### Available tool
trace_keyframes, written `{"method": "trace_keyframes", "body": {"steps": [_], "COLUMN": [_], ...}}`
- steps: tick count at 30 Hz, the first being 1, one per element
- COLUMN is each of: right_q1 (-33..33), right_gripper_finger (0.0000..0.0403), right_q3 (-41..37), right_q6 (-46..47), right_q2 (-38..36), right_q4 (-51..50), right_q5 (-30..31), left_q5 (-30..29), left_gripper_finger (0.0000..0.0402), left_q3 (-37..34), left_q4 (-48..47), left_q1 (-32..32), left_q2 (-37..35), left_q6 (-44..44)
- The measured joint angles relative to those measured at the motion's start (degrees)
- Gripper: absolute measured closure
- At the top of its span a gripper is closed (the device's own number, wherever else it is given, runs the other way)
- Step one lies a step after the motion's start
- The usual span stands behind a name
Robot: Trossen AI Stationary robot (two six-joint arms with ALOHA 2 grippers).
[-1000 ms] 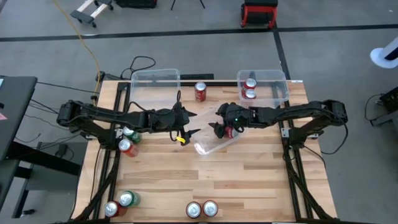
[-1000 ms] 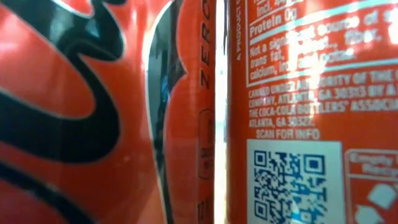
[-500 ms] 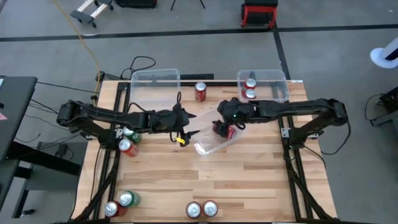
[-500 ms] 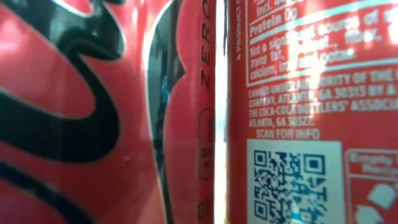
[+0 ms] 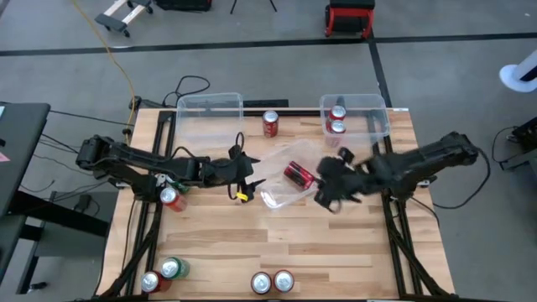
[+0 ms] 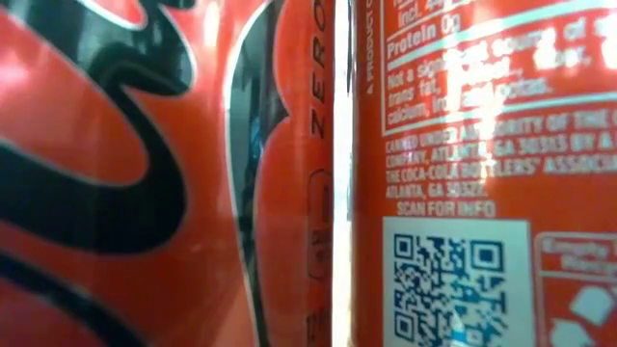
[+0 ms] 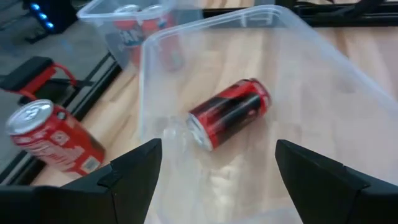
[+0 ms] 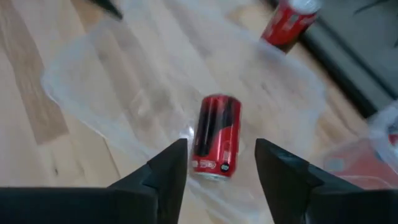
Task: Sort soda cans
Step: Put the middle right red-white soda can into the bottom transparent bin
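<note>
Two red cans (image 6: 174,173) block our low view. We see a red can (image 5: 297,175) lying in the tilted bin (image 5: 277,195); left pincer (image 7: 214,171) and right pincer (image 8: 214,163) gape, empty.

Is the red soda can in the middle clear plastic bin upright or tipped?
Tipped: the red soda can lies on its side on the bin's floor.

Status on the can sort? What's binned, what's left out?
Done: two red cans in the far right bin; one red can lying on its side in the middle bin. In hand: nothing; the right gripper is empty beside that bin, the left gripper open at its other side. Left: one can at the far edge, some by the left arm, four along the near edge.
</note>
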Motion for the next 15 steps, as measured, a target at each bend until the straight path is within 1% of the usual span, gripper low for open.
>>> {"method": "trace_keyframes", "body": {"steps": [3,6,9,12,15], "right_q1": [8.94,16.92,20.72,21.20,20.75], "right_gripper_finger": [0.0211,0.0221,0.0230,0.0240,0.0251], "right_q3": [-4.08,-9.82,-15.33,-18.84,-19.95], "right_q6": [10.40,21.24,27.12,27.65,19.51], "right_q2": [-1.97,-1.81,-0.04,2.71,6.49], "right_q4": [0.16,2.38,7.87,17.30,29.77], "right_q5": [10.28,20.29,27.68,32.76,35.48], "left_q5": [-0.18,-0.43,0.42,3.37,5.43], "left_gripper_finger": [0.0108,0.0118,0.0123,0.0125,0.0125], "left_q3": [0.00,0.00,0.00,0.02,0.07], "left_q4": [0.44,3.09,9.78,15.89,18.40], "left_q1": [-1.91,-4.20,-6.30,-7.35,-7.66], "left_q2": [-0.45,-0.39,-0.39,-0.39,-0.39], "left_q6": [-0.07,0.96,4.43,5.89,6.01]}}
